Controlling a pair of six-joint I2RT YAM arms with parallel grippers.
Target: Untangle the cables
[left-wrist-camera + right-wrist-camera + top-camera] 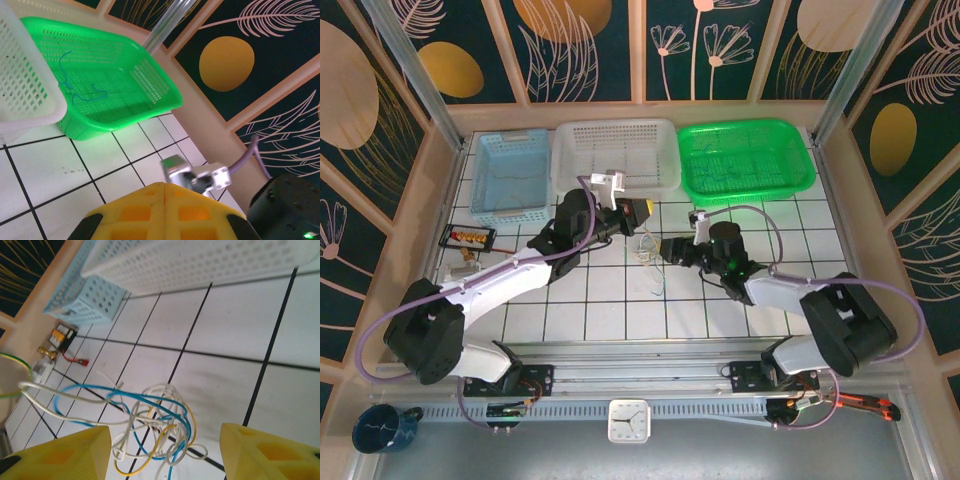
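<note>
Right gripper spread, with the cables tangled between and just ahead of its fingers. Left gripper pressed together, cables near its tip; whether it pinches a wire is unclear.

Blue, yellow and white cables; green basket; black-lined white tiles

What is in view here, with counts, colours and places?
cables: one tangle, yellow, blue and white, mid-table
blue basket: one, pale blue, far left
white basket: one, white, far middle
green basket: one, bright green, far right
loose wires: a few, blue, inside green basket
parts tray: one, black, left edge
clock: one, white, near rail
mug: one, dark blue, near-left corner
cutter: one, orange-black, near right
left gripper: one, yellow fingers, shut
right gripper: one, yellow fingers, open, facing cables
</note>
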